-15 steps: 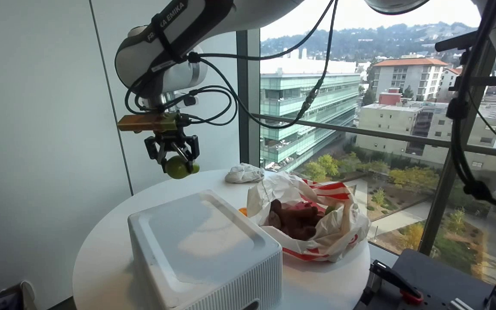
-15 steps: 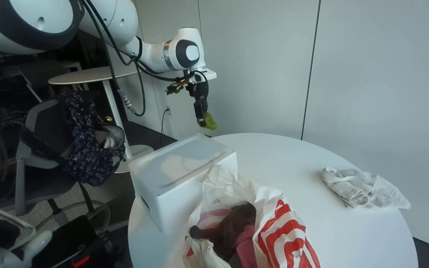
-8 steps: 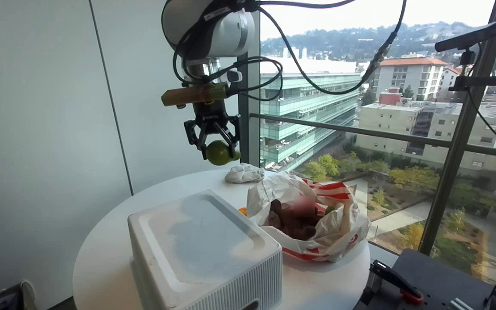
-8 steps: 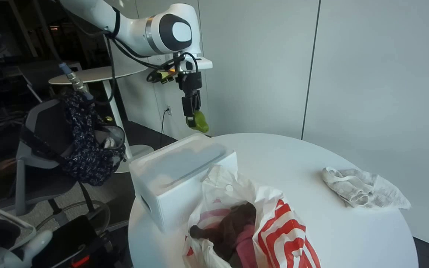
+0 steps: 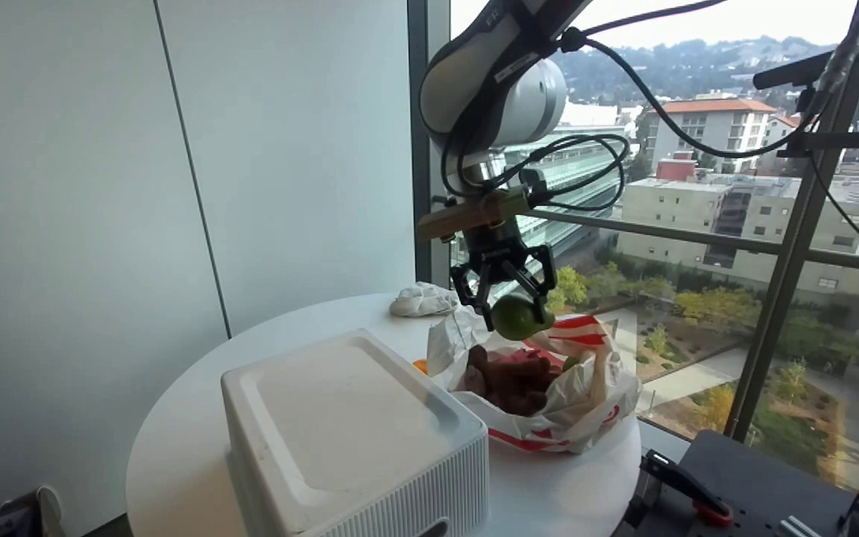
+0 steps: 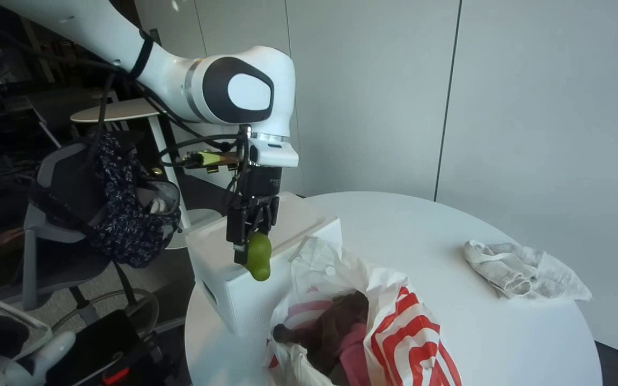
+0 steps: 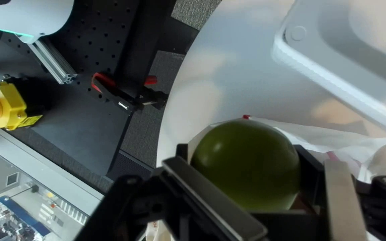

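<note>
My gripper is shut on a green, pear-shaped fruit, with a finger on either side of it. In the wrist view the glossy round end of the fruit fills the space between the jaws. Its narrower end points downward in an exterior view, where the whole fruit hangs in the air near the white box. Below and beside it stands a white plastic bag with red stripes, its mouth open. Inside lie a brown plush-like thing and a pink item.
The ribbed white box stands upside down or lidded on the round white table. A crumpled white cloth lies on the tabletop. A small orange thing peeks out between box and bag. A yellow stop-button box sits off the table.
With the fruit still in its grip, my gripper has travelled from the table's far side toward the bag, at about the same height. Bag, box and cloth stay where they were.
</note>
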`<state>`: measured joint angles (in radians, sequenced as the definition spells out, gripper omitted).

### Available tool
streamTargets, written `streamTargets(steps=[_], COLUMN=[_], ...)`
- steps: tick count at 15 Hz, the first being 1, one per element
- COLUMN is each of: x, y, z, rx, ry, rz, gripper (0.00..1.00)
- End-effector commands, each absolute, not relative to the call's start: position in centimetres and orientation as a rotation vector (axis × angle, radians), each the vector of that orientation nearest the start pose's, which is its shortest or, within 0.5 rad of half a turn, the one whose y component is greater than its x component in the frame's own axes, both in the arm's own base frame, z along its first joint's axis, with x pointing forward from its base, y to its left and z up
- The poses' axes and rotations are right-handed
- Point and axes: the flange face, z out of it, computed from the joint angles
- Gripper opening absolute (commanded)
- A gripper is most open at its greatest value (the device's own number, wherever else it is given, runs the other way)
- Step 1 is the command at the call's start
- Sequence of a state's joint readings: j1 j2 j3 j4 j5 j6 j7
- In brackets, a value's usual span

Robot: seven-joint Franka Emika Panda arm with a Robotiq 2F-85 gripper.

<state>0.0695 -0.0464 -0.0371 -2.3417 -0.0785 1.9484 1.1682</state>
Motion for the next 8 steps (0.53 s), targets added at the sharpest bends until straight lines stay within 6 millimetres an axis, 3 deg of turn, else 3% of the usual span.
streamTargets(steps=[1, 4, 8], x=[42.2, 43.4, 46.0], y=[-3.5, -5.2, -6.2], z=[27.7, 24.1, 24.0], rx=[-2.872, -2.917, -3.046], ry=[1.784, 1.733, 1.674], rz=[0.403, 0.259, -0.026], gripper=[0.5, 0.5, 0.5])
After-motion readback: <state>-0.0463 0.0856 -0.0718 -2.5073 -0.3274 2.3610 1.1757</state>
